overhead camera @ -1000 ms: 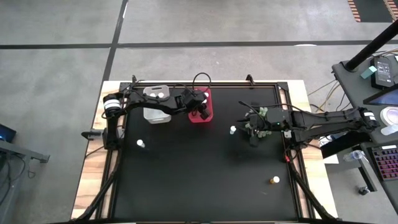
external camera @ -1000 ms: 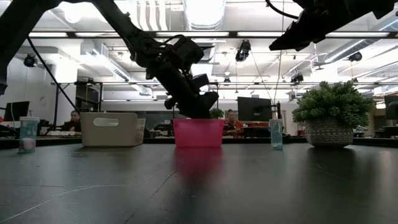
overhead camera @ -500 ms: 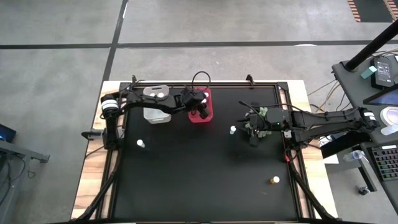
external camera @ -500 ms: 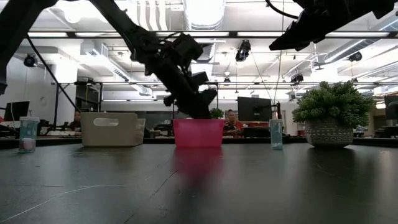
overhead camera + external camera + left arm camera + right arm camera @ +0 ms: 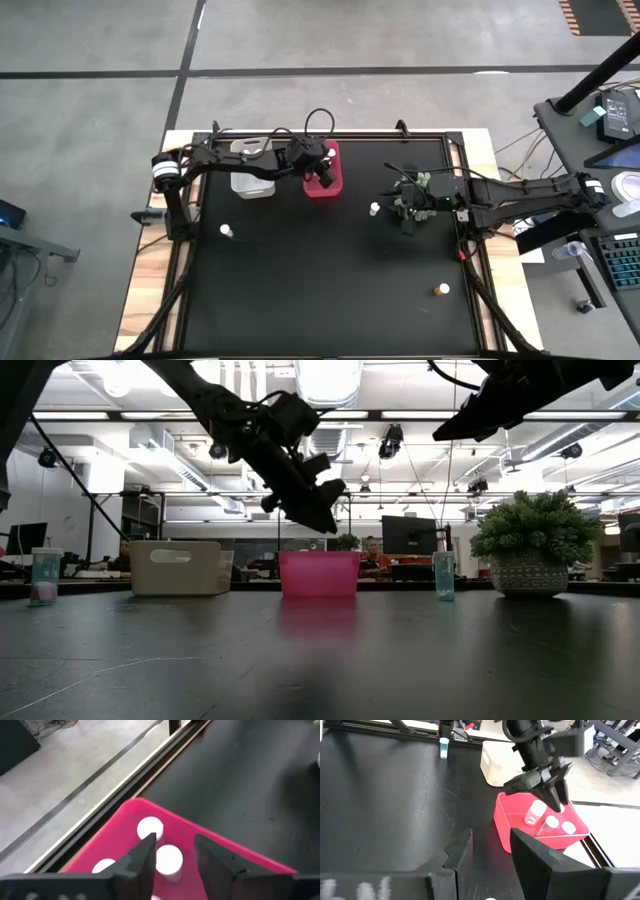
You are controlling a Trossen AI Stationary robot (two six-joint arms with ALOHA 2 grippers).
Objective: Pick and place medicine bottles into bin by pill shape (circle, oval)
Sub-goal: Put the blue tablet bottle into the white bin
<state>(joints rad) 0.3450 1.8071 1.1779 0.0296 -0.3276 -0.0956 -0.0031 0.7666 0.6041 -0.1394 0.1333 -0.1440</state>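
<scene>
Left gripper: jaws parted, empty, above red bin.
Red bin: far centre of table; four white-capped bottles inside.
Right gripper: jaws apart, holding nothing, right of centre.

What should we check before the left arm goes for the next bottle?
1. Left pincer empty, fingers apart above the red bin: ok.
2. Bottles standing inside the red bin: ok.
3. Left pincer fully above the bin rim, in the low view: ok.
4. Next bottle upright on the table, nothing beside it: ok.
5. Right pincer parked apart from the bottle near it: ok.
6. Pill shape in the next bottle: cannot tell.
</scene>
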